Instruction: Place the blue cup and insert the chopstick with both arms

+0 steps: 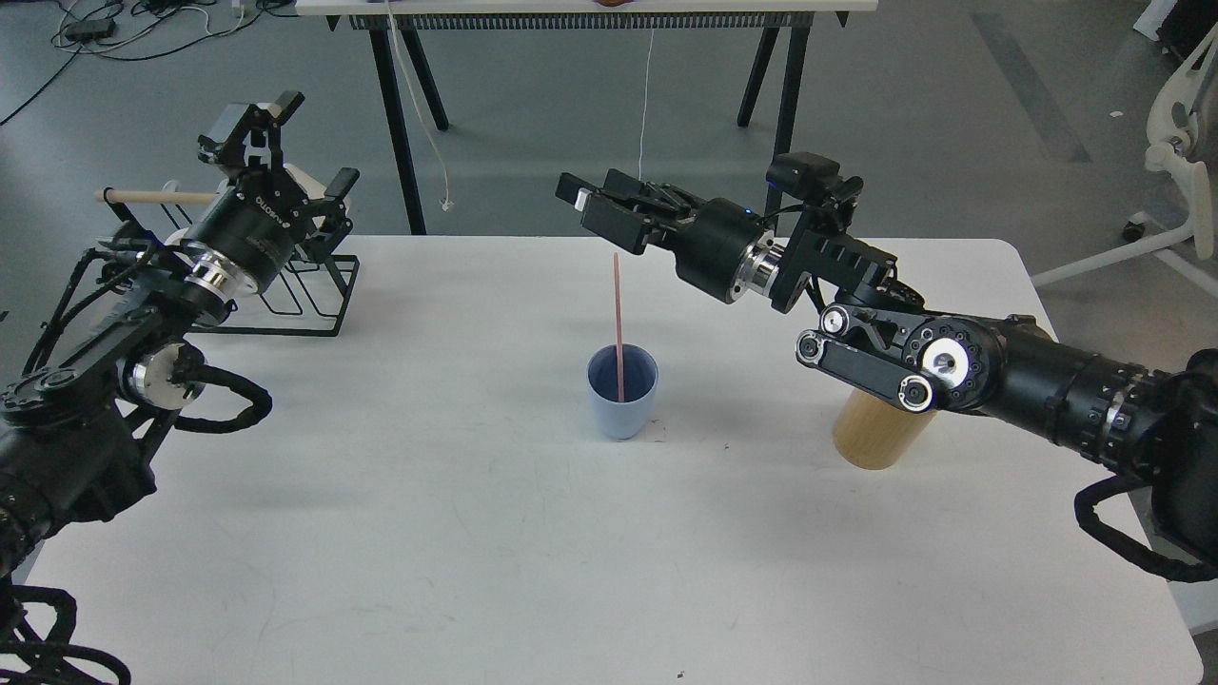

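Pink chopstick (pixel 618 323) stands in blue cup (pixel 622 391), grippers clear

A white table (pixel 476 533) fills the foreground of a workshop floored in grey. A black wire rack (pixel 309 300) is seen at its far left corner, with a pale wooden dowel (pixel 157 197) lying level above it. A tan wooden cylinder cup (pixel 875 433) stands upright near the right side. Beyond, a second table on black trestle legs (pixel 404 124) is visible, cords hanging from it. A white chair base (pixel 1175 143) is seen at far right.
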Controlling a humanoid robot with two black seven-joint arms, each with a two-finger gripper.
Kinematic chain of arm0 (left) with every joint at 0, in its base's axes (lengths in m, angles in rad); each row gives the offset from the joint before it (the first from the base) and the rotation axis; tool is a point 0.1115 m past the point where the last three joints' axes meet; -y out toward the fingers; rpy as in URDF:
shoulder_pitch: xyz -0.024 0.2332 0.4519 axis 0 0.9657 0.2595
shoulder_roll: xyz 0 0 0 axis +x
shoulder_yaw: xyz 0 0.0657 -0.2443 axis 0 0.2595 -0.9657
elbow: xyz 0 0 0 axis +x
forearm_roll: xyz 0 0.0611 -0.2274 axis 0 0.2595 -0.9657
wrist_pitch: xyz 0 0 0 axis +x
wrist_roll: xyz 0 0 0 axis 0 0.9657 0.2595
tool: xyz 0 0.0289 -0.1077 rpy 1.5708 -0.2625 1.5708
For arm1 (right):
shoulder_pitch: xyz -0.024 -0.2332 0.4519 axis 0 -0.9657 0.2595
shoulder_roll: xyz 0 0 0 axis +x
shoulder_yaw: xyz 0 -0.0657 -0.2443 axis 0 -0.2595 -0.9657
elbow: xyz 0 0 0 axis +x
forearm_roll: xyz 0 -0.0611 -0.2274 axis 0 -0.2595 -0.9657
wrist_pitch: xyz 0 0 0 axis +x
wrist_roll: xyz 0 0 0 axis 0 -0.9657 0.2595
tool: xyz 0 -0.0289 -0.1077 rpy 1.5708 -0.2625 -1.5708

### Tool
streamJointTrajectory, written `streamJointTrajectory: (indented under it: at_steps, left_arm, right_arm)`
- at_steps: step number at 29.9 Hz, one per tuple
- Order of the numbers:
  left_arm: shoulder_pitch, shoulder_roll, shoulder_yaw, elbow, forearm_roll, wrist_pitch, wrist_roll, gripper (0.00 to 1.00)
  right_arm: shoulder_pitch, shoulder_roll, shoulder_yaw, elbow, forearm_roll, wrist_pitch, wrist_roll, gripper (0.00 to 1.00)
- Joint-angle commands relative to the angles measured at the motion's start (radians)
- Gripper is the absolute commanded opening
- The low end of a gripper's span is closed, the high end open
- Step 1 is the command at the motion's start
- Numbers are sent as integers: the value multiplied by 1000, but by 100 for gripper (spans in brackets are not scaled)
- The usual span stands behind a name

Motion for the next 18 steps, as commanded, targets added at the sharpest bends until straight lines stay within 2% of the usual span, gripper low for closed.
streamJointTrajectory:
  at_steps: [1,4,10,14,18]
  left_arm:
    - [-6,-2,2,-8,0,0,0,99]
    - [-15,-3,2,-16,2,0,0,99]
    - [-43,-3,2,-21,2,0,0,99]
    - [-44,-5,2,-22,2,0,0,99]
    - [-43,-6,3,-25,2,0,0,99]
  right_arm:
    - [-5,-52,73,42,154,5,0,99]
    - [-52,-70,142,63,360,34,0,99]
    - [-160,-112,331,100,701,194,0,99]
    - [-242,-112,443,90,831,400,0,99]
    - [-289,-115,465,65,891,622,0,99]
